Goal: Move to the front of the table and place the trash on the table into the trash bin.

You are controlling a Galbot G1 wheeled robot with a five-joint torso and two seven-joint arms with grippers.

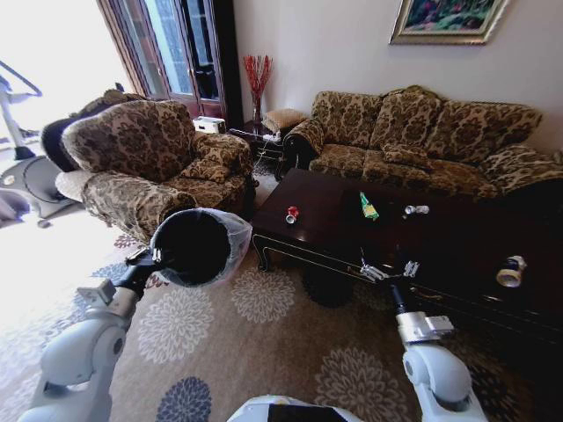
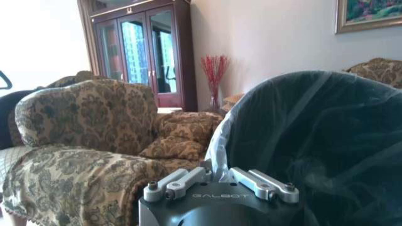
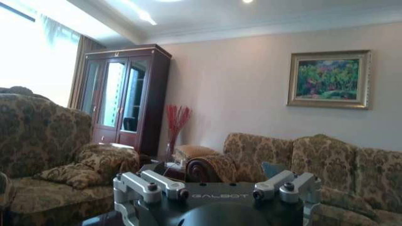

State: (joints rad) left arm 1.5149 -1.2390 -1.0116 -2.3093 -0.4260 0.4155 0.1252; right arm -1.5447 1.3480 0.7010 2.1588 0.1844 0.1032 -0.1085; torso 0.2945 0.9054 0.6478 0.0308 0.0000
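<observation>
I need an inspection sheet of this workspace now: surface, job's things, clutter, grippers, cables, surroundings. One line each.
Surface: dark glossy table, on a floral carpet.
Job's things: red-and-white can, green wrapper, silvery bottle and beige-and-white bottle lie apart on the table; trash bin with its plastic liner is held up left of the table, mouth tipped toward the camera.
Clutter: nothing seen.
Grippers: left gripper shut on the bin's rim; right gripper open, empty, over the table's near edge.
Cables: nothing seen.
Surroundings: armchair, sofa, cabinet, painting.
</observation>
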